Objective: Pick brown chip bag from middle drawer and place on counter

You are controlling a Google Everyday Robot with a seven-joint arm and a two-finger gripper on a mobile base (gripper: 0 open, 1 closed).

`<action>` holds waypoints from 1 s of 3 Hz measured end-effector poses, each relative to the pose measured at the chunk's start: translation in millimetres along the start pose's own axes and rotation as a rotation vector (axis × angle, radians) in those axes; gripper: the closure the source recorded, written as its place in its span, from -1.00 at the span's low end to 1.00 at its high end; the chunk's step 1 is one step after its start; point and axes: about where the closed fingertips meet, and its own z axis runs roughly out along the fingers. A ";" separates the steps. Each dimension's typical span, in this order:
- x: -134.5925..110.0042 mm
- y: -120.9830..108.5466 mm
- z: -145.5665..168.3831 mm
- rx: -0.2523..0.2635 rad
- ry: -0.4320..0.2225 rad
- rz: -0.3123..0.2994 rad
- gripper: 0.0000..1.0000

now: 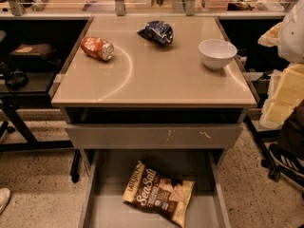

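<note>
Gripper at right edge of frame, state unknown; I'd drop vert. onto brown chip bag point(159, 193), 6 o'clock in middle drawer point(110, 212), pinch ctr.

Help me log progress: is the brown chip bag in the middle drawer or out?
In: the brown chip bag lies flat inside the open middle drawer. The gripper is in view at the right edge.

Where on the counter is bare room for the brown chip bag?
The front half of the counter is bare, up to the red can and white bowl. The back is crowded: can left, blue bag middle, bowl right. The gripper is in view at the right edge.
</note>
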 end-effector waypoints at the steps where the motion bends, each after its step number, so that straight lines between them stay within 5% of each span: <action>1: 0.0 0.0 0.0 0.000 0.000 0.000 -1.00; 3: 19.7 12.2 38.9 -0.022 -0.028 0.013 -1.00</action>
